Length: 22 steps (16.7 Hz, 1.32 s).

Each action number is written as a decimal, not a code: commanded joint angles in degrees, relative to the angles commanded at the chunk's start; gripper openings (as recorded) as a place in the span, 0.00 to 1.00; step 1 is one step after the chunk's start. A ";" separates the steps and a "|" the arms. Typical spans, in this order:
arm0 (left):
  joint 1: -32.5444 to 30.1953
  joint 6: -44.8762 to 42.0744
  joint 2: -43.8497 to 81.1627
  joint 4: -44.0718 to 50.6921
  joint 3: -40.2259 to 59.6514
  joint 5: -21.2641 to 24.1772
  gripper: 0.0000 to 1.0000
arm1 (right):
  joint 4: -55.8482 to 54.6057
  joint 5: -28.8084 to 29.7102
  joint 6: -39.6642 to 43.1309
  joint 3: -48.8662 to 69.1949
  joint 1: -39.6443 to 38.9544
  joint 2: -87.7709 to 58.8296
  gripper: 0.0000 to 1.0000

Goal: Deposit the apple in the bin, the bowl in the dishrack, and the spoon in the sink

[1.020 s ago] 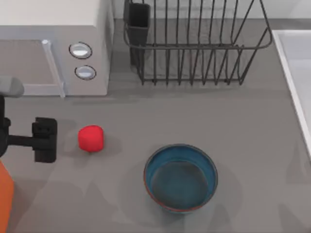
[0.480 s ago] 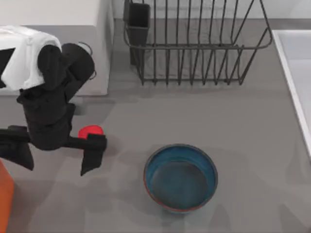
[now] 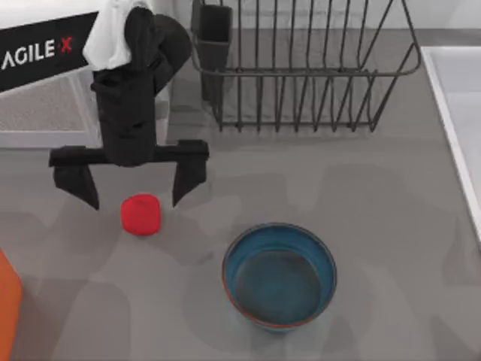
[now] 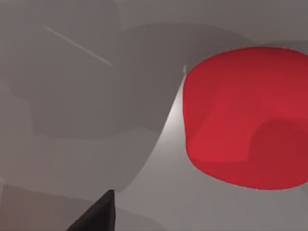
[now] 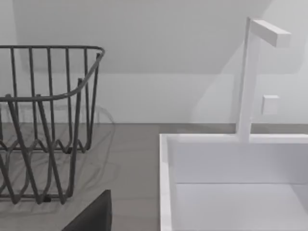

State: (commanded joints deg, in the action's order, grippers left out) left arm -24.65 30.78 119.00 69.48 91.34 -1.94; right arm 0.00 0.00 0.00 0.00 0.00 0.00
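Since half a second ago the left gripper [image 3: 129, 184] has swung from the apple's nine o'clock to its twelve o'clock; its fingers [image 3: 189, 171] are spread wide and grasp nothing, straddling a spot just above the apple [image 3: 141, 214], which has not moved. Bare grey table [image 3: 376, 188] lies open between the apple, the bowl [image 3: 279, 275] at its four o'clock, and the dishrack [image 3: 304, 68] at two o'clock. The sink [image 3: 458, 113] borders the right edge. White "AGILE X" lettering [image 3: 37, 51] shows on the arm. The right gripper's state cannot be told.

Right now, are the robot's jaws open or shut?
Open: the left gripper has jaws spread wide above the apple.
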 joint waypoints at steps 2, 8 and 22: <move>0.48 0.98 0.79 -0.16 2.11 -0.09 1.00 | 0.00 0.00 0.00 0.00 0.00 0.00 1.00; 0.14 1.15 0.53 -0.32 2.06 -0.17 1.00 | 0.00 0.00 0.00 0.00 0.00 0.00 1.00; 1.01 0.51 4.68 -14.75 -8.46 -0.12 1.00 | 0.00 0.00 0.00 0.00 0.00 0.00 1.00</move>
State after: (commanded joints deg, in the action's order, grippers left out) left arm -23.64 31.30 123.68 54.72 82.89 -2.06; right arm 0.00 0.00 0.00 0.00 0.00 0.00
